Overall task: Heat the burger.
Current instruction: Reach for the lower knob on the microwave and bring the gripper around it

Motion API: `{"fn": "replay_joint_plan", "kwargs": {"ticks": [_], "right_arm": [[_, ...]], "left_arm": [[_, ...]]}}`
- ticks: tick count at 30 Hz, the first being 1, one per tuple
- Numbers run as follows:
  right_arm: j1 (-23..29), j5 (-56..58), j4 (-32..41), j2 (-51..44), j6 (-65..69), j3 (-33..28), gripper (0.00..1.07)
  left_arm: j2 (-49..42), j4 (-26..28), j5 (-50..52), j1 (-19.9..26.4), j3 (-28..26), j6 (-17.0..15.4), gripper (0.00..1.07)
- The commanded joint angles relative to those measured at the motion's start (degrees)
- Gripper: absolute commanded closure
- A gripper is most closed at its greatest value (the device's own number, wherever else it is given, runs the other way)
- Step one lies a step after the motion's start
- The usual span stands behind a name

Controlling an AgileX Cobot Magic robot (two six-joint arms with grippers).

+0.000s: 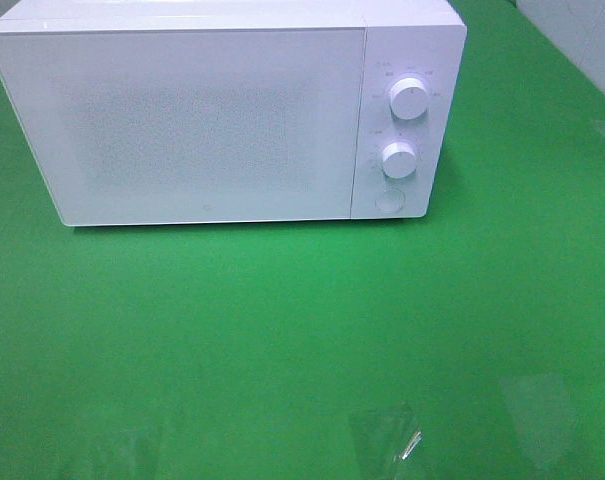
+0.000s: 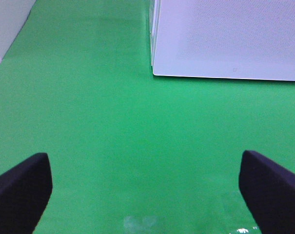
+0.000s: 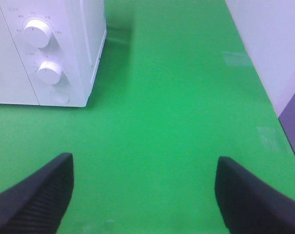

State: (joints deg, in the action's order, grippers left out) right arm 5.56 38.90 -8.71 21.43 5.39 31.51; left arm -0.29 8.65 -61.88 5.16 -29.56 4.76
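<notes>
Left end effector (image 2: 145, 168): black fingers (image 2: 20, 190) spread wide, nothing between them, above the green tabletop (image 1: 282, 330), near the front left corner of a white box-shaped microwave oven (image 1: 202, 120). Right end effector (image 3: 145, 168): likewise spread and empty, facing the two white round knobs (image 1: 409, 100). Oven toward the far edge, door shut. Burger unseen; place cannot be told.
</notes>
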Motion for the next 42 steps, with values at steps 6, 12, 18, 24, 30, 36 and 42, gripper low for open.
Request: {"fn": "replay_joint_plan", "kwargs": {"ticks": [6, 12, 18, 24, 30, 36, 42], "right_arm": [[-0.11, -13.69, -0.11, 8.48, -0.4, 0.34, 0.31], [-0.06, -20.17, -0.52, 13.01, -0.4, 0.0, 0.31], [-0.06, -34.61, -0.46, 20.0, -0.4, -3.21, 0.31], [-0.06, -43.66, -0.8, 24.41, -0.4, -4.35, 0.31], [-0.06, -52.02, -1.26, 31.23, -1.2, -4.35, 0.31], [-0.06, -65.26, 6.59, 38.85, -9.51, -5.96, 0.31], [0.06, -72.82, 18.74, 43.54, -18.33, -9.28, 0.3]], "left_arm": [[-0.92, 0.06, 0.74, 0.11, -0.06, -0.06, 0.08], [-0.92, 0.06, 0.74, 0.11, -0.06, -0.06, 0.08], [-0.92, 0.06, 0.74, 0.11, -0.06, -0.06, 0.08], [-0.92, 0.06, 0.74, 0.11, -0.06, -0.06, 0.08], [-0.92, 0.06, 0.74, 0.11, -0.06, -0.06, 0.08], [-0.92, 0.06, 0.74, 0.11, -0.06, -0.06, 0.08], [-0.92, 0.06, 0.74, 0.11, -0.06, -0.06, 0.08]]}}
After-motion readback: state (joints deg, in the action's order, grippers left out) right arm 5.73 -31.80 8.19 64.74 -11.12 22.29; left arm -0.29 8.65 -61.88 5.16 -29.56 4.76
